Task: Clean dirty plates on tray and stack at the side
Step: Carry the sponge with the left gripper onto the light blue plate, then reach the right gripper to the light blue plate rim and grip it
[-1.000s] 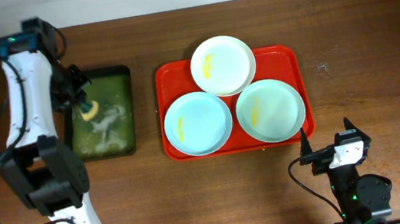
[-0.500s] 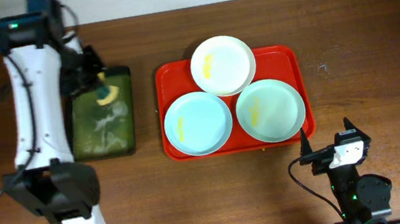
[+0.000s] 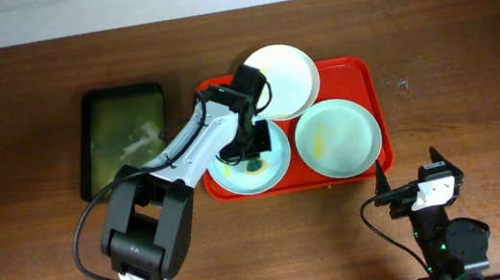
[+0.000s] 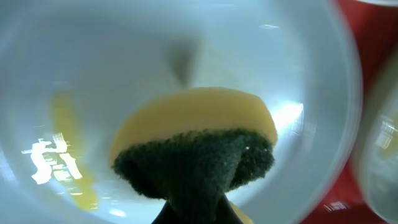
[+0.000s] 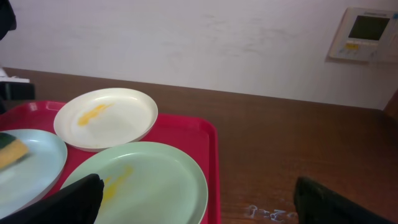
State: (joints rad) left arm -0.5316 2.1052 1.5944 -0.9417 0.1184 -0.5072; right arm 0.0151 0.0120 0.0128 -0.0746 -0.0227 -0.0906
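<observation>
Left fingers (image 3: 253, 149), mostly hidden, seem clamped on a yellow-green sponge (image 4: 196, 155) pressed onto the aqua plate (image 3: 275, 163), at seven o'clock on the red tray (image 3: 354, 76). Best to scrub lightly toward the yellow smear (image 4: 68, 158) at nine o'clock. Right fingers (image 5: 74, 199) rest spread apart above the desk (image 3: 471, 53).

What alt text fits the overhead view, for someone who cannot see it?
The left gripper holds a sponge on the left aqua plate in a red tray, next to a white plate and a yellow-smeared right aqua plate. A dark green tray lies further left on the wooden table; the right gripper sits open at lower right.
</observation>
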